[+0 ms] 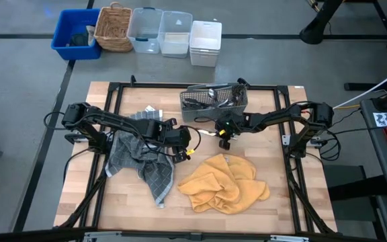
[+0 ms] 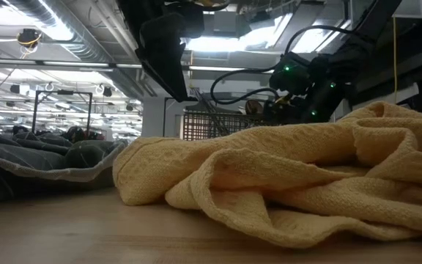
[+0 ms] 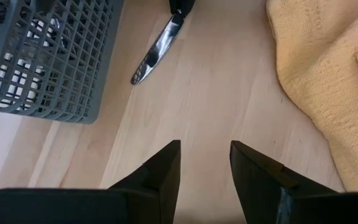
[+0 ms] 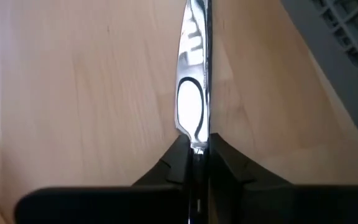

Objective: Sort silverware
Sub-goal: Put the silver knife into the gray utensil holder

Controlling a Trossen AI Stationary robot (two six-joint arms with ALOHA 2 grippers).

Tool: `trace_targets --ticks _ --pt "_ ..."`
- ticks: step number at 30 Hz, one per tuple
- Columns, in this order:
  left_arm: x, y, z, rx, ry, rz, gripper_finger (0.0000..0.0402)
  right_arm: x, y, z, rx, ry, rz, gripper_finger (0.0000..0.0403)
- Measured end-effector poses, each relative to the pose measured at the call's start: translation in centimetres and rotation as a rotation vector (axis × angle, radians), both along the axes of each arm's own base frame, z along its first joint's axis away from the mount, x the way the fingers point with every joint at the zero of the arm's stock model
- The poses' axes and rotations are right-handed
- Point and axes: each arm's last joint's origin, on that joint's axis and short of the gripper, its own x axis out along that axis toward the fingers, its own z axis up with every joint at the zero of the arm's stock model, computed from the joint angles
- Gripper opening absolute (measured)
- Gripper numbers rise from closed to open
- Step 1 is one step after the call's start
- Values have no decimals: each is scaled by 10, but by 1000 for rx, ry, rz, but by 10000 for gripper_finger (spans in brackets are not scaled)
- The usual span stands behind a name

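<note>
Gleaming mirror-bright, the slim knife sits pinched in the right gripper; left gripper open.

place: robotics lab / workshop hall
ceiling: exposed ducts, strip lights
floor: grey concrete
rig: wooden bench in black frame, two arms
storage: bins and wicker basket on floor

Grey floor, storage bins, ceiling lights
</note>
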Motion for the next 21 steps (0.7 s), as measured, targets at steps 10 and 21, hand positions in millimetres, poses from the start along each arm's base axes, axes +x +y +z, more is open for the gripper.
trace_targets --ticks 10,21 --pt "0 0 0 -7 -3 13 127 10 0 9 98 -18 -57 45" --pt "-8 1 0 -40 40 92 127 31 -2 31 154 -52 -11 43"
